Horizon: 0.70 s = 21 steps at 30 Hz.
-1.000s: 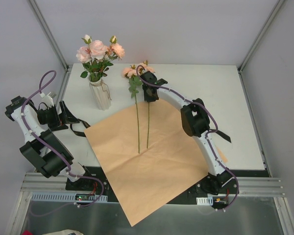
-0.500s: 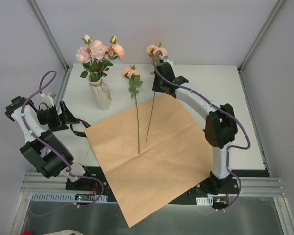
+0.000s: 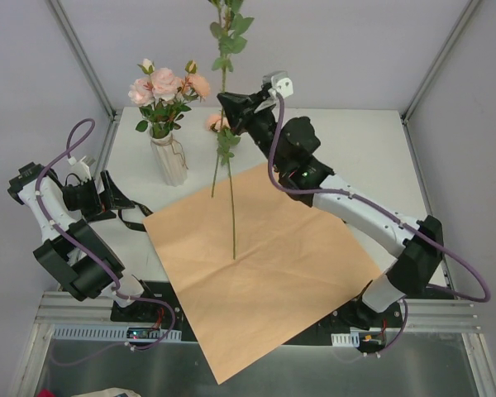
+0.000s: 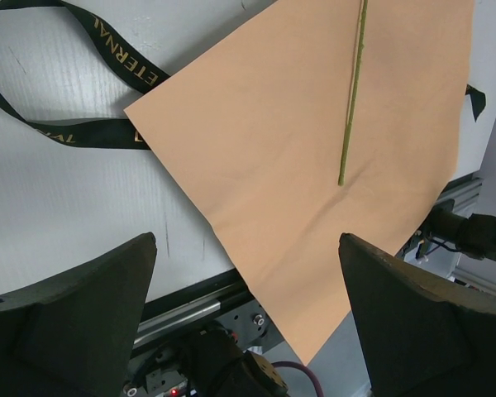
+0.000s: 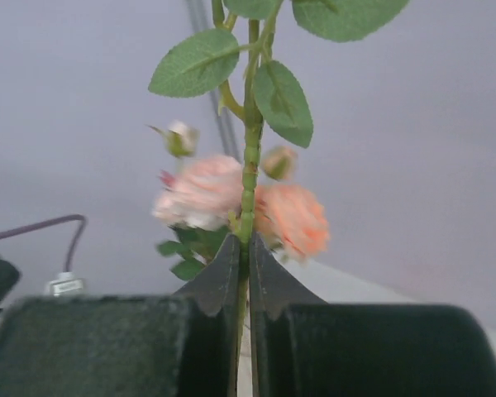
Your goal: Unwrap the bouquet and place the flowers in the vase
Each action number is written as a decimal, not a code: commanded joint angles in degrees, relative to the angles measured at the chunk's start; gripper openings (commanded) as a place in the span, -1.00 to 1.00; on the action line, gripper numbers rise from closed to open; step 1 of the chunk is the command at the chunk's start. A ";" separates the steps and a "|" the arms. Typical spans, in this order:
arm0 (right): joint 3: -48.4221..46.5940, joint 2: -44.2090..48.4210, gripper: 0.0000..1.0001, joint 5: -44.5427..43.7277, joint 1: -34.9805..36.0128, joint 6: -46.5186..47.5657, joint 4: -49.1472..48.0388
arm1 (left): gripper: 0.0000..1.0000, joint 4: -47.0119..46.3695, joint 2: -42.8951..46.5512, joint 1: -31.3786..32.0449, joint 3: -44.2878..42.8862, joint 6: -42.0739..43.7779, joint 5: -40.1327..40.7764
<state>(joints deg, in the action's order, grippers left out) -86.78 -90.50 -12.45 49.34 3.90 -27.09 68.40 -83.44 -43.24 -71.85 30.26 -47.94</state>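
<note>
Right gripper (image 3: 224, 101) rising and swinging left since a moment ago, pinching one rose stem (image 5: 250, 132) upright near vase (image 3: 169, 161) holding roses, left gripper (image 4: 246, 248) sitting spread wide, another rose (image 3: 232, 207) lying on paper (image 3: 273, 273)

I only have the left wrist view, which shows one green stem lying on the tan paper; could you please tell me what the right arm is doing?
Observer: The right hand is shut on a rose stem, held roughly upright above the table.
Operator: Thank you. Is anything in the vase?
Observer: Yes, the vase, at the table's far left, holds several pink roses.
Operator: Does the stem I see carry a flower?
Observer: Yes, its pink bloom lies past the far edge of the paper.
</note>
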 commanded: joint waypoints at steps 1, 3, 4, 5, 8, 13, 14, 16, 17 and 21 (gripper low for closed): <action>-0.13 -3.70 -0.99 10.50 4.18 16.83 -34.99 | 0.84 2.18 0.12 -0.53 -2.15 0.85 -2.77; -4.07 -6.26 -0.99 14.81 5.49 18.50 -37.85 | 0.84 2.17 0.38 -0.53 -2.06 0.77 -2.59; -5.66 -8.79 -0.99 15.52 5.85 18.68 -39.25 | 0.84 2.26 0.56 -0.61 -1.97 0.94 -2.42; -7.24 -9.95 -0.99 16.65 6.11 18.95 -39.18 | 0.84 2.26 0.73 -0.53 -1.89 0.94 -2.42; -14.53 -14.69 -0.98 19.03 7.61 21.67 -38.92 | 0.84 2.70 0.82 -0.61 -1.80 1.47 -2.16; -27.44 -22.86 -0.99 20.62 8.40 22.99 -35.67 | 0.84 3.05 0.82 -0.53 -2.15 2.87 -1.71; -28.95 -23.75 -0.99 20.71 8.32 22.91 -35.23 | 0.85 3.05 0.65 -0.53 -2.24 2.96 -1.80; -31.77 -26.55 -0.99 21.23 8.23 22.64 -33.91 | 0.85 3.05 0.21 -0.53 -2.50 3.23 -1.80; -34.22 -27.35 -0.99 21.24 8.23 22.55 -33.56 | 0.84 3.31 -0.32 -0.53 -2.85 3.31 -1.72; -38.45 -31.05 -0.99 21.15 7.70 21.68 -32.59 | 0.85 3.67 -1.38 -0.61 -3.64 4.19 -1.36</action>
<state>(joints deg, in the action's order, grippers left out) -119.37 -119.61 7.07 57.60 25.45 -57.69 69.91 -83.94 -43.24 -73.12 31.59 -47.99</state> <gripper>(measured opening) 0.033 0.923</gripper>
